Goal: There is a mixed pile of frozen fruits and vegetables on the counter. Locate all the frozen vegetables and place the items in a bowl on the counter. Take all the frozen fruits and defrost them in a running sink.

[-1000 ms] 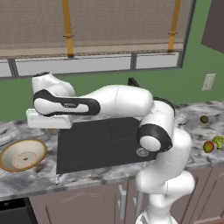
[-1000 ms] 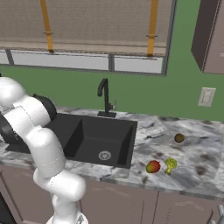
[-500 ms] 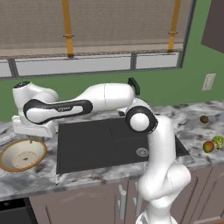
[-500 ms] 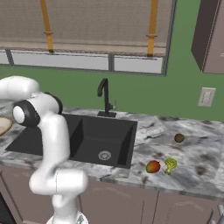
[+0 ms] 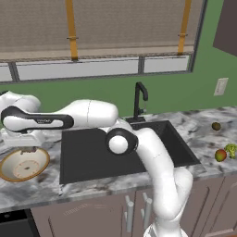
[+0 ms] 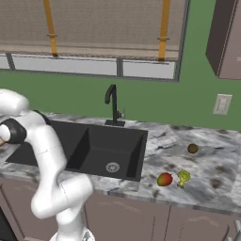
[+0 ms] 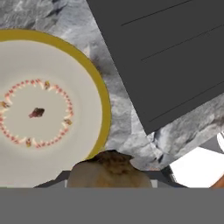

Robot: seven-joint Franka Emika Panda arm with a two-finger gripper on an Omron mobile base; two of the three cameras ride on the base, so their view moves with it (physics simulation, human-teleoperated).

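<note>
Evidently the gripper (image 7: 108,186) has its jaws clamped on the brownish-grey lump (image 7: 108,171), hanging at the edge of the bowl (image 7: 101,94) beside the black sink (image 5: 125,148). To do this well, I'd move further over the cream centre before letting go, so the lump can't roll onto the counter (image 7: 131,131). No brand or writing is legible anywhere.

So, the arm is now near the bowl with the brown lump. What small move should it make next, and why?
Probably a short shift to bring the gripper over the middle of the bowl before opening. In the hand view the brownish-grey lump sits between the fingers at the bowl's rim, with marble counter right beside it. Released here, it might land on the edge or the counter.
</note>
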